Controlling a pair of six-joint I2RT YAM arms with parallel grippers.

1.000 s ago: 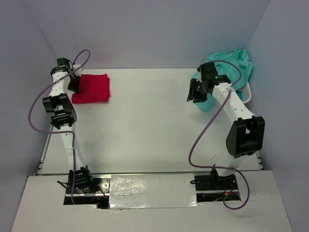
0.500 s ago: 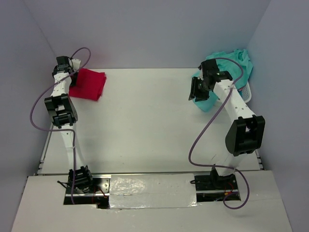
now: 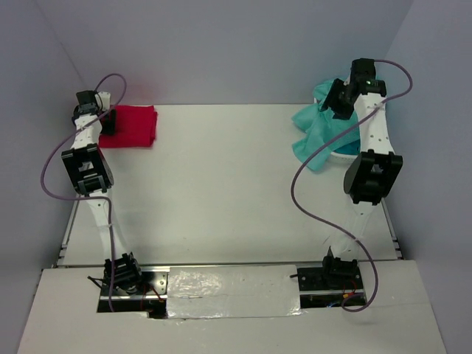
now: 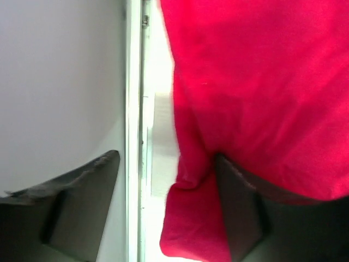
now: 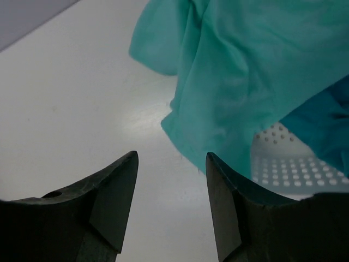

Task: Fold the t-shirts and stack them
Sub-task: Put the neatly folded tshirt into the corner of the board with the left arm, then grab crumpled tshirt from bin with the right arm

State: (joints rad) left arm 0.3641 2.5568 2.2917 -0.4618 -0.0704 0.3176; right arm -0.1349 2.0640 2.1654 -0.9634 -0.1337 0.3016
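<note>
Crimson cloth: one red shirt, folded to a flat rectangle, lies at the far left corner of the table, close to its left edge.

Teal cloth, two pieces: one mint-teal shirt, loose and rumpled, spills from the basket onto the tabletop at the far right. One darker teal-blue shirt lies bunched in the basket beside it. That makes three shirts in sight and one white perforated basket.

There are two arms and two grippers.
- The left gripper is low at the red shirt's left edge. Its jaws stand apart; one finger is against the cloth's edge and the other is over the table rim. Nothing is clamped.
- The right gripper is raised at the mint-teal shirt. Its jaws are apart, with only bare table between them.

Two purple cables are seen, one looping along each arm.

The surface is a plain white tabletop, with a glossy strip at the near edge between the arm bases. Pale lavender-grey walls close in the back and both sides.
</note>
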